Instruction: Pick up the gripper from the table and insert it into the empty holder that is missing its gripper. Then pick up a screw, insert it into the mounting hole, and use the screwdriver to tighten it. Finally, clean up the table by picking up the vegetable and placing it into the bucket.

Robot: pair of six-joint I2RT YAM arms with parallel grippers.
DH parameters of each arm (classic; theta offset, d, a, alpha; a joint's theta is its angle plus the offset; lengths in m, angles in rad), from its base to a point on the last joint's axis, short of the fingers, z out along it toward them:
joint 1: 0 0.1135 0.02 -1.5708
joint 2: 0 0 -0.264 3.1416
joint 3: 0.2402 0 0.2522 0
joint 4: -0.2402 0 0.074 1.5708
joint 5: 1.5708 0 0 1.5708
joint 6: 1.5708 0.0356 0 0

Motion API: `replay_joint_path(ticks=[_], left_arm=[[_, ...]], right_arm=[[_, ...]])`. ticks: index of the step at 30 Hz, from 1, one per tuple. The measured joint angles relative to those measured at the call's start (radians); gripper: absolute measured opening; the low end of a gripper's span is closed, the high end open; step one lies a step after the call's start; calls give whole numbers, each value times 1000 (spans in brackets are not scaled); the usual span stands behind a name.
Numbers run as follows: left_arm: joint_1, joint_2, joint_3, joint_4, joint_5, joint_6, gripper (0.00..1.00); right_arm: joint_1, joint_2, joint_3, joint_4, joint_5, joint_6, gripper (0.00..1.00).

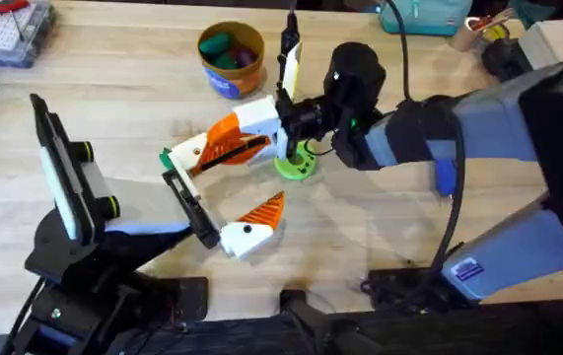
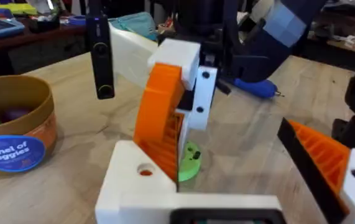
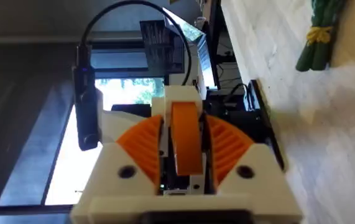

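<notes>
Being let go between the 2 orange ribbed pads (image 3: 230, 144) of the right claw (image 1: 259, 130): the orange wedge-shaped plastic gripper (image 3: 186, 134), upright between them. High over the middle of the light wooden tabletop (image 1: 113, 89), reached in from the lower right. Pressed there against the small cream-white plastic holder (image 1: 190, 150) with the green tab, at the far end of the black bar (image 1: 187, 202).

Directly under the right claw and flat on the wood, the lime-green ring-shaped screw holder (image 1: 296, 164), partly hidden by the claw.

Left claw (image 1: 230, 185) spread wide, clamped on nothing: on 1 side the cream holder, on the other a white block bearing an orange wedge (image 1: 253, 227) with a black dot, both on that same black bar.

Farther back, beyond the right claw, the small round bucket (image 1: 224, 84) with yellow-orange rim and blue band, upright, well apart from the screw holder; dark green and purple toy pieces (image 1: 227, 49) inside it.

Off on the right arm's side, lying on the wood, the stubby blue-handled screwdriver (image 2: 255, 87) with a thin metal tip, touched by neither claw.

At the far left corner, a clear plastic box of small parts (image 1: 5, 30).
</notes>
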Motion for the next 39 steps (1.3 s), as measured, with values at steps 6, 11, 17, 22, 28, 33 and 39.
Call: replay_joint_path(ticks=[6, 11, 17, 22, 28, 33, 39], left_arm=[[-1, 0, 0, 0, 15, 0, 990], [-1, 0, 0, 0, 16, 0, 990], [-1, 0, 0, 0, 16, 0, 990], [-1, 0, 0, 0, 16, 0, 990], [-1, 0, 0, 0, 17, 0, 990], [-1, 0, 0, 0, 19, 3, 990], [-1, 0, 0, 0, 19, 3, 990]], right_arm=[[17, 0, 1, 1, 0, 0, 991], [17, 0, 1, 0, 0, 0, 994], [15, 0, 1, 0, 0, 0, 995], [-6, 0, 1, 0, -1, -1, 995], [-79, -66, 4, -167, 6, -96, 995], [-173, -208, 27, -551, 77, -328, 995], [-258, -347, 132, -987, 196, -656, 995]])
